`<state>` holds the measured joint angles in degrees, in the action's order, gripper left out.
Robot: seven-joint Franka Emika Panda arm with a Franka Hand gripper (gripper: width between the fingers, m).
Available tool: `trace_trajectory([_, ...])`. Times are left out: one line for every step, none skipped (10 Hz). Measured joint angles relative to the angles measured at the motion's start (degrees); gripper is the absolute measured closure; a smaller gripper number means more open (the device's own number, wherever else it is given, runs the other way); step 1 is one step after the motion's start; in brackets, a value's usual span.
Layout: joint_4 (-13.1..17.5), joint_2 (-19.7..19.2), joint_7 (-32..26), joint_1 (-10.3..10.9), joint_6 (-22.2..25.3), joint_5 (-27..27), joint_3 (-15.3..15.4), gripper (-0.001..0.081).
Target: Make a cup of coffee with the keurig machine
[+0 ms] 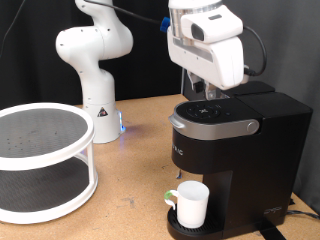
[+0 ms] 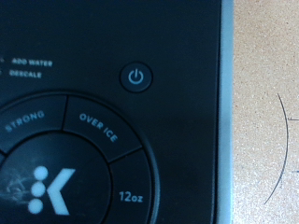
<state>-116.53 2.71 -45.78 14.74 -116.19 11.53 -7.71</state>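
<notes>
the tool (image 1: 208,93) hangs just over the lid of the keurig machine (image 1: 235,150); whether its fingers are apart or together cannot be told. the wrist view shows the lid's power button (image 2: 136,77) and labelled brew buttons close up. the cup (image 1: 191,203) stands on the drip tray beneath the brew head. a white two-tier rack (image 1: 45,160) sits on the worktop (image 1: 130,185) at the exterior view's left.

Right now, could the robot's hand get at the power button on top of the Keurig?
Probably yes: the hand hangs just above the Keurig machine, and nothing covers the power button in the wrist view.
</notes>
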Motion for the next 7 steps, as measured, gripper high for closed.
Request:
trace_trajectory([-1.0,0.0,-0.3,0.0,-1.5,-0.3,0.1,0.0573])
trace_trajectory([-2.0,0.1,-0.5,0.1,-3.0,-0.6,0.3,0.0573])
trace_trajectory([-2.9,0.1,-0.7,0.1,-4.3,-0.7,0.5,0.074])
trace_trajectory([-3.7,0.1,-0.8,0.1,-5.4,-0.7,0.8,0.0785])
trace_trajectory([-4.6,0.1,-1.1,0.1,-6.5,-0.7,1.0,0.0785])
trace_trajectory([-5.3,0.1,-1.4,0.2,-7.3,-0.6,1.2,0.0801])
trace_trajectory([-5.9,0.1,-1.6,0.4,-8.0,-0.5,1.3,0.0801])
